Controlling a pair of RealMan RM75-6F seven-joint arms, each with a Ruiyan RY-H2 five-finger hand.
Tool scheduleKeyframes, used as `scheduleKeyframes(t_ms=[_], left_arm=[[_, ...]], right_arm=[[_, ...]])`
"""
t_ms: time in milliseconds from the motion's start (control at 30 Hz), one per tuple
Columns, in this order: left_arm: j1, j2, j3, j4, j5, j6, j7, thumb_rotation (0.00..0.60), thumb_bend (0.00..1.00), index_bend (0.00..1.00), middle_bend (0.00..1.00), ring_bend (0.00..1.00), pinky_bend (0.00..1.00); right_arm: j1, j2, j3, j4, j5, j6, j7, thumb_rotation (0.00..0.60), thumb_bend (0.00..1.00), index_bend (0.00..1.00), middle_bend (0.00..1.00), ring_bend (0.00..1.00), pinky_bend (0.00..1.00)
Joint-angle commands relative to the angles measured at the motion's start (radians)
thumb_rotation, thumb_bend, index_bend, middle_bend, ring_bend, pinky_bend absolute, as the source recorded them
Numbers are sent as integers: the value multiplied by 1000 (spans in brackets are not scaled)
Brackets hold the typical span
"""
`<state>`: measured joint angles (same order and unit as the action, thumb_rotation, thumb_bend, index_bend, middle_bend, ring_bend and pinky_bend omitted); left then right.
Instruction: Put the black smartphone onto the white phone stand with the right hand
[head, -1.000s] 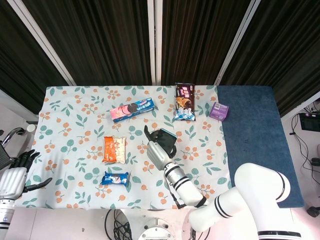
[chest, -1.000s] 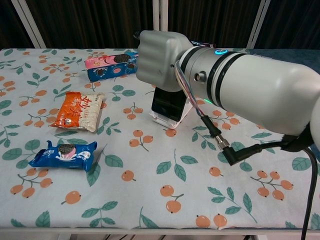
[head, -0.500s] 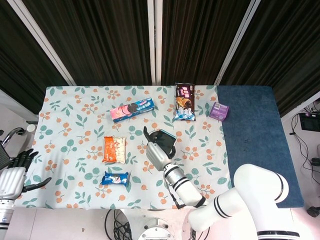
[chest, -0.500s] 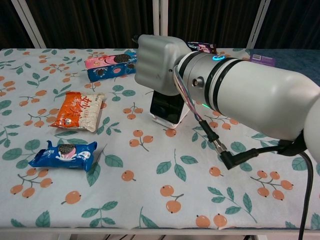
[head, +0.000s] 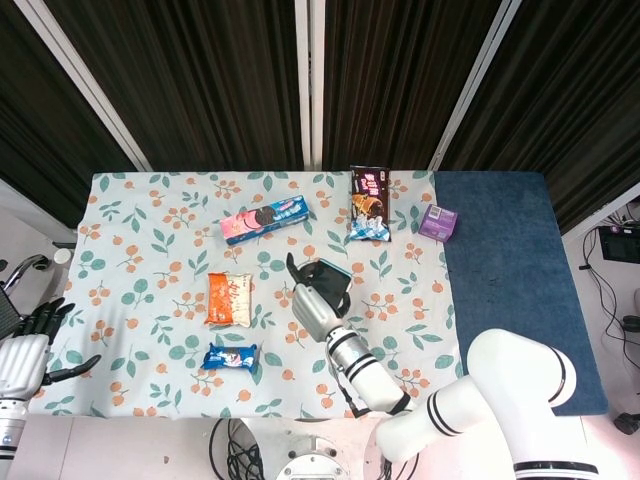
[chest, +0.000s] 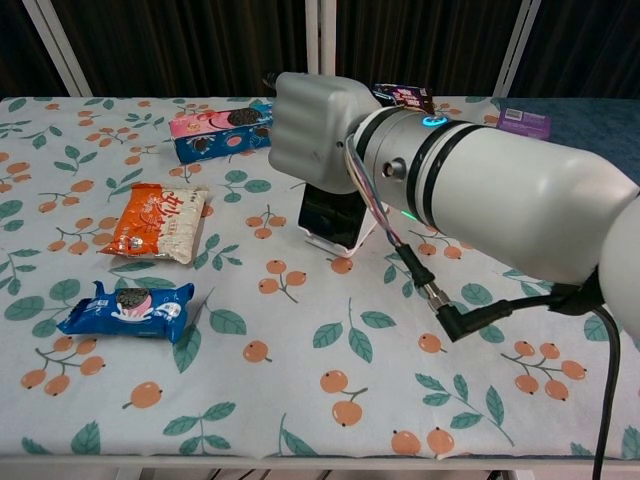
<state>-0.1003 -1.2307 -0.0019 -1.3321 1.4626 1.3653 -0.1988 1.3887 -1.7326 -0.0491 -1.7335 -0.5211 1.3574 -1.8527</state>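
Note:
The black smartphone (chest: 333, 212) stands upright, its lower edge in the white phone stand (chest: 340, 240) at mid-table. My right hand (chest: 315, 130) covers the phone's upper part from the front, and its back hides the fingers in the chest view. From the head view the right hand (head: 312, 302) wraps the top of the smartphone (head: 330, 272), with the thumb sticking out to the left. My left hand (head: 25, 350) hangs off the table's left edge, holding nothing, fingers apart.
Snack packs lie on the floral cloth: an orange bag (chest: 160, 220), a blue cookie pack (chest: 128, 308), a pink cookie box (chest: 215, 130) and a dark ice-cream pack (head: 368, 203). A purple box (head: 438, 221) lies at the edge of the blue mat. A black cable plug (chest: 462, 318) hangs from my right forearm.
My right hand shifted slightly down, and the phone and the stand stayed in place. The left hand barely moved.

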Motion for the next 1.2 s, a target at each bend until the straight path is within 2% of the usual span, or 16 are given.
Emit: scheduleKeyframes(t_ms=[33, 300, 367, 433, 567, 667, 733, 800, 867, 1033, 1200], left_arm=[[0, 0, 0, 1, 0, -1, 0, 162, 0, 108, 39, 50, 138], [-1, 2, 0, 0, 1, -4, -5, 162, 0, 108, 39, 50, 138], [-2, 2, -1, 0, 2, -5, -5, 164, 0, 108, 39, 49, 138], [-3, 2, 0, 0, 2, -5, -5, 164, 0, 108, 39, 49, 138], [-2, 2, -1, 0, -1, -8, -6, 164, 0, 108, 39, 50, 138], [-2, 4, 0, 1, -2, -9, -5, 161, 0, 108, 39, 50, 138], [-1, 6, -1, 0, -3, -8, -5, 162, 0, 108, 39, 50, 138], [-1, 6, -2, -1, -4, -8, -5, 163, 0, 108, 39, 50, 138], [-2, 6, -2, -2, -3, -8, -3, 164, 0, 108, 39, 50, 138], [-2, 5, -2, -4, -4, -10, 0, 162, 0, 108, 39, 49, 138], [-1, 6, -1, -5, -2, -9, 1, 164, 0, 108, 39, 49, 138]], right_arm=[[-2, -2, 1, 1, 4, -1, -1, 600, 305, 650, 411, 437, 0], [-5, 1, 7, -6, 9, 2, -10, 600, 305, 650, 410, 435, 0], [-6, 1, 6, -7, 12, 1, -12, 600, 305, 623, 403, 422, 0], [-6, 0, 7, -8, 23, 6, -21, 600, 300, 548, 391, 400, 0], [-10, -4, 16, -10, 46, 12, -26, 600, 248, 286, 342, 298, 0], [-11, 0, 18, -13, 54, 10, -26, 600, 193, 88, 220, 160, 0], [-10, 2, 20, -18, 67, 12, -33, 600, 174, 18, 135, 81, 0], [-7, 3, 21, -24, 80, 17, -45, 600, 141, 0, 47, 15, 0], [-5, 6, 21, -29, 82, 16, -49, 600, 96, 0, 5, 0, 0], [-8, 21, 13, -41, 54, 8, -26, 600, 52, 0, 0, 0, 0], [-26, 85, -13, -126, -58, 32, 35, 600, 27, 0, 0, 0, 0]])
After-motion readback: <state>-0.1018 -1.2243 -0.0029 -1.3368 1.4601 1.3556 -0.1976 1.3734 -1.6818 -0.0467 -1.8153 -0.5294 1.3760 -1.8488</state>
